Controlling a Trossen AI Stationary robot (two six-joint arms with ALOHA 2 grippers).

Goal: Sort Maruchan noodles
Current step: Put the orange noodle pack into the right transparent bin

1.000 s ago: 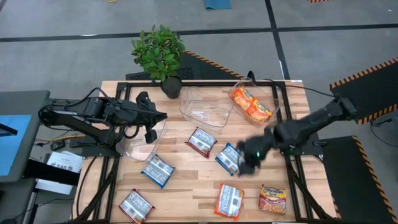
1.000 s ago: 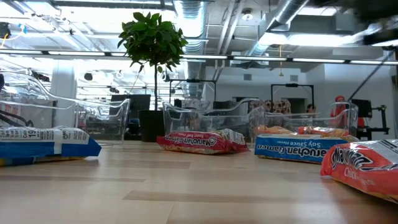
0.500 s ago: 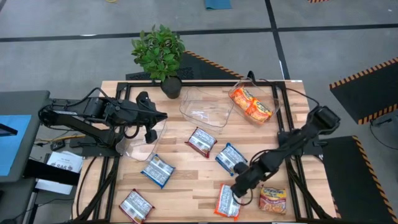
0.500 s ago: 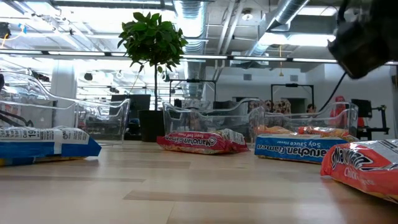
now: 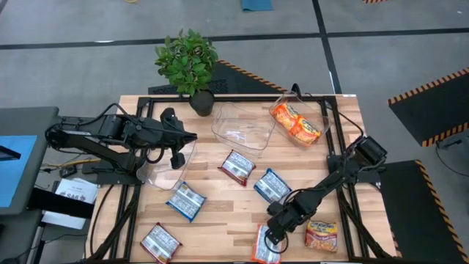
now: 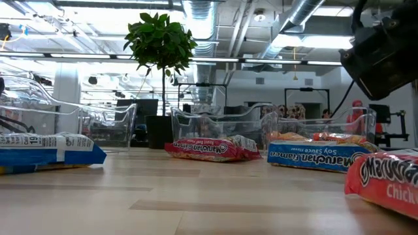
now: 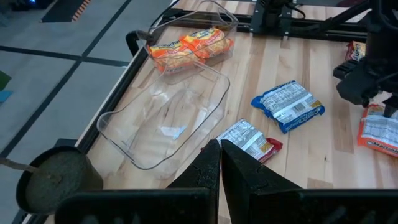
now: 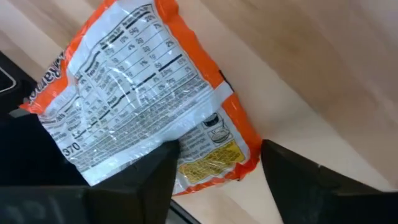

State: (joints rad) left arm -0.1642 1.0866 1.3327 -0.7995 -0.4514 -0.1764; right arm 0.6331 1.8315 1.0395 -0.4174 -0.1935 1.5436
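My right gripper (image 5: 272,235) points steeply down, open, over an orange Maruchan noodles packet (image 5: 264,248) near the table's near edge. In the right wrist view the packet's end (image 8: 205,149) shows between the two fingers, printed back up. Other packets lie flat on the wood: a blue one (image 5: 272,185), a red-and-white one (image 5: 237,166), another blue one (image 5: 185,200), a red-and-white one (image 5: 160,242) and an orange one (image 5: 321,235). Orange packets (image 5: 297,121) lie in the right clear bin. My left gripper (image 5: 178,157) hangs shut above the left bin (image 5: 163,174). My right gripper comes at the orange packet from above, slanting, its open fingers astride the packet's end. One finger (image 8: 152,174) stands against the printed back face (image 8: 134,140); the other (image 8: 292,177) stands beside the packet over bare wood. The packet lies on the table.
An empty clear bin (image 5: 244,126) sits at the table's far middle, with a potted plant (image 5: 187,62) behind it. Bare wood shows between the packets in the table's middle. The orange packet under my right gripper lies close to the near edge.
My right gripper has come down and toward the table's near edge, from above the blue packet to the orange packet, tipping steeper. The orange packet has slid a little toward the near edge.
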